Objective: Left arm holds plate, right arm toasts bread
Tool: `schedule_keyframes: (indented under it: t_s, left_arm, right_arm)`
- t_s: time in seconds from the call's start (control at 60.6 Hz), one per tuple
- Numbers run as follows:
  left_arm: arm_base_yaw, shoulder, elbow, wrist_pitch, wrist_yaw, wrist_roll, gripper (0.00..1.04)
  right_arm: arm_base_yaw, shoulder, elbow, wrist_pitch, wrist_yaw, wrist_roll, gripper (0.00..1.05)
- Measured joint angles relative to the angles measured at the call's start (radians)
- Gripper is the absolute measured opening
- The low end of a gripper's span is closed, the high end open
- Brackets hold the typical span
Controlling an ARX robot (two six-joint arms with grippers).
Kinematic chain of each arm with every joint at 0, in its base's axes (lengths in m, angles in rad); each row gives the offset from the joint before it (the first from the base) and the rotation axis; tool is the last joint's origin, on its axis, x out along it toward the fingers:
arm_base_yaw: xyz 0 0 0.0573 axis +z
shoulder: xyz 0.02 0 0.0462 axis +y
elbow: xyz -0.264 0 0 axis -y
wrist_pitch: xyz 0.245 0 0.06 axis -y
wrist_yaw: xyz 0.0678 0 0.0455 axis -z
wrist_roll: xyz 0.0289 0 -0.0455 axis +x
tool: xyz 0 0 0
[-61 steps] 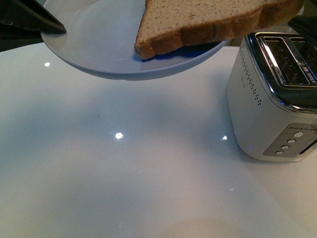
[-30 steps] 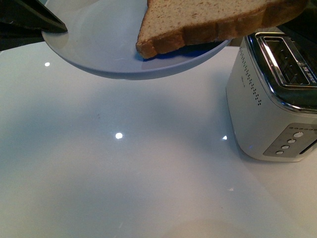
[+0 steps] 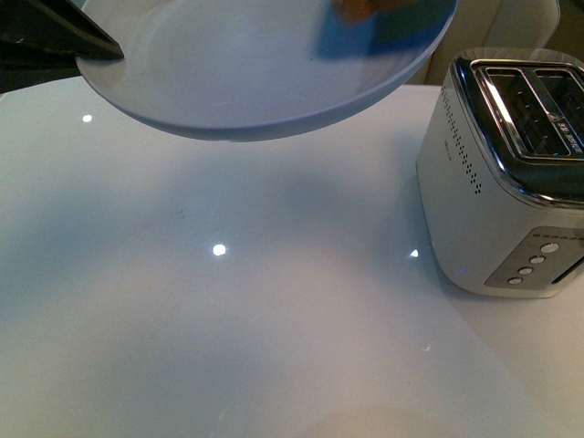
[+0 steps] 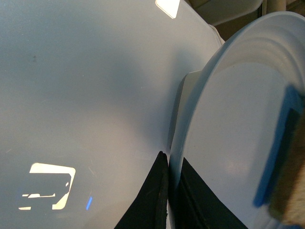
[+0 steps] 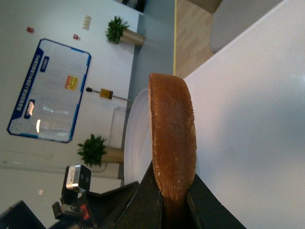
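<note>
White counter [image 3: 274, 328] bare across the middle, only lamp glints on it; toaster [image 3: 493, 201] sat at the counter's right edge, both slots [image 3: 534, 109] facing up with nothing in them; the plate [image 3: 237, 82] hung tilted in the air over the counter's far left part, same spot as half a second before. What changed was its load; the slice that had lain across its right side was off it, leaving the dish bare apart from a blue shadow. I'd say that means the pick worked; carrying it to the toaster was the step in hand, insertion not yet done.

The bread [image 5: 172, 138] was airborne above the plate and clear of it; the front view caught only a blurred brown scrap at its top edge. From the right wrist it showed crust-edge on, thin side to the camera, long axis running straight out from the jaws, far end toward the plate; how it lay against the slots I couldn't tell. Judgement: it wanted standing on edge, long axis along a slot, before going down.

The right gripper [image 5: 170, 195] was clamped on the slice's near end, a finger on either face; the left gripper [image 4: 170, 191] pinched the plate's rim, a black finger on each side.
</note>
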Motion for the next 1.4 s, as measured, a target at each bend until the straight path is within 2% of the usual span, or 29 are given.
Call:
schedule_keyframes:
  t_s: [0.116,0.215,0.264,0.347,0.462,0.561,0.677,1.403]
  left_arm:
    - [0.002,0.000,0.000,0.000,0.000,0.000,0.03]
    - [0.003,0.000,0.000,0.000,0.000,0.000,0.03]
    - [0.004,0.000,0.000,0.000,0.000,0.000,0.03]
    - [0.005,0.000,0.000,0.000,0.000,0.000,0.03]
    - [0.007,0.000,0.000,0.000,0.001,0.002,0.03]
    - [0.010,0.000,0.000,-0.003,0.003,0.006,0.03]
    - [0.012,-0.001,0.000,-0.003,0.004,0.008,0.03]
    - [0.020,-0.002,0.000,-0.004,0.011,0.011,0.03]
  right_arm:
    - [-0.070,-0.042,0.063,-0.061,0.061,-0.093,0.03]
    - [-0.110,-0.037,0.114,-0.105,0.154,-0.263,0.03]
    - [-0.114,-0.013,0.131,-0.107,0.204,-0.366,0.03]
    - [-0.112,0.076,0.165,-0.089,0.295,-0.639,0.03]
    - [-0.109,0.225,0.200,-0.051,0.361,-0.919,0.03]
    - [-0.107,0.331,0.204,-0.026,0.394,-1.057,0.03]
    - [-0.101,0.385,0.204,-0.026,0.396,-1.098,0.03]
    - [-0.076,0.441,0.158,-0.027,0.404,-1.077,0.03]
